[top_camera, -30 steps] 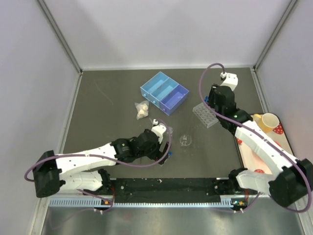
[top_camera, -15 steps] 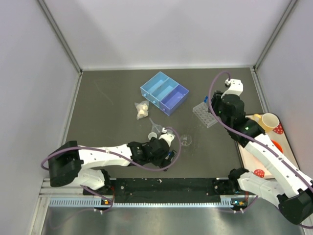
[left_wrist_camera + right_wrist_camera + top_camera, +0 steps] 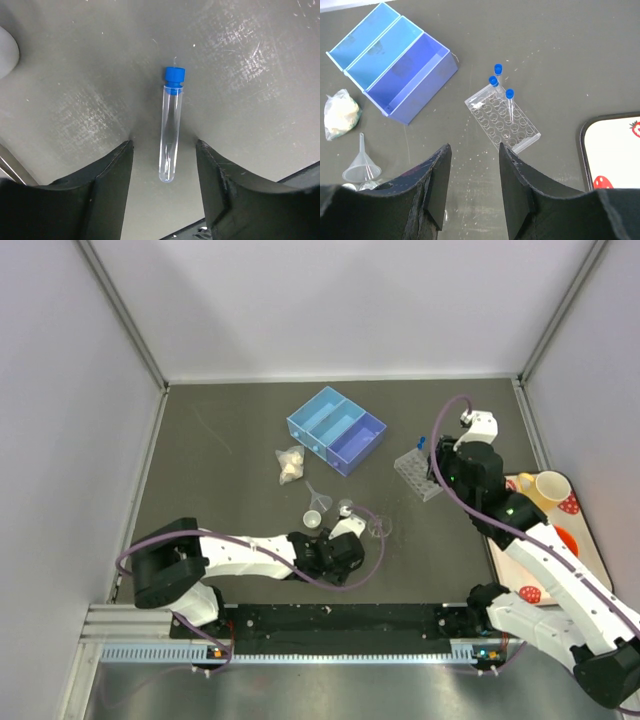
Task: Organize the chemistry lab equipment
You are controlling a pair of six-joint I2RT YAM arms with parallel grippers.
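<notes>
A clear test tube with a blue cap lies flat on the dark table. My left gripper straddles its lower half, open, with a gap on each side of the tube. In the top view the left gripper sits low near the front edge. The clear holed tube rack holds three blue-capped tubes at its far end. My right gripper hovers open just short of the rack, holding nothing. A small funnel, tiny beakers and a round dish sit mid-table.
A blue divided box stands at the back with a small bag to its left. The strawberry-patterned tray at the right edge carries a yellow mug and an orange bowl. Grey walls enclose the table.
My left arm has swung right and down over the lying tube, and its jaws have narrowed around it. My right arm has drawn back slightly from the rack.
</notes>
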